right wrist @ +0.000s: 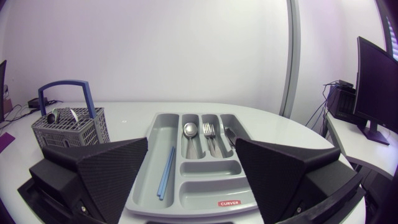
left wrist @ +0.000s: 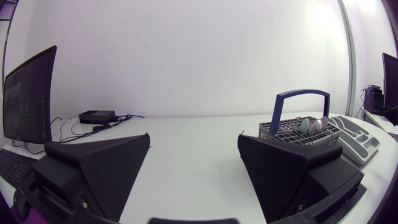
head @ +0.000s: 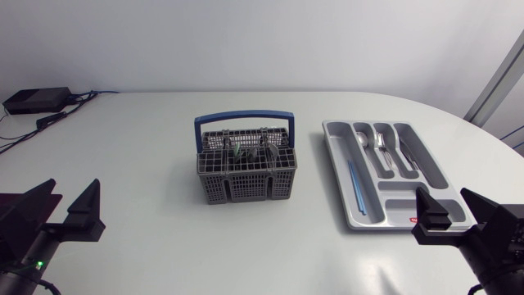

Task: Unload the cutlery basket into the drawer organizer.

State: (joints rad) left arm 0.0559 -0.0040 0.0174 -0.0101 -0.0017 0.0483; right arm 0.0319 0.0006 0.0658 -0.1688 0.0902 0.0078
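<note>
The grey cutlery basket [head: 246, 168] with a blue handle stands mid-table, holding several pieces of cutlery; it also shows ahead of my left gripper, off to one side [left wrist: 305, 132]. To its right lies the grey drawer organizer [head: 344, 176] with a spoon [head: 363, 139], forks [head: 381, 149], knives [head: 407, 154] and blue sticks [head: 354, 184]. My left gripper [head: 65, 206] rests open at the near left, empty [left wrist: 194, 174]. My right gripper [head: 460, 220] rests open at the near right, just before the organizer [right wrist: 205, 186], empty [right wrist: 193, 180]. The basket [right wrist: 68, 127] stands beyond that gripper's one finger.
A small black box [head: 37, 100] with cables lies at the table's far left corner, also seen in the left wrist view [left wrist: 96, 116]. White table surface stretches between both grippers and the basket.
</note>
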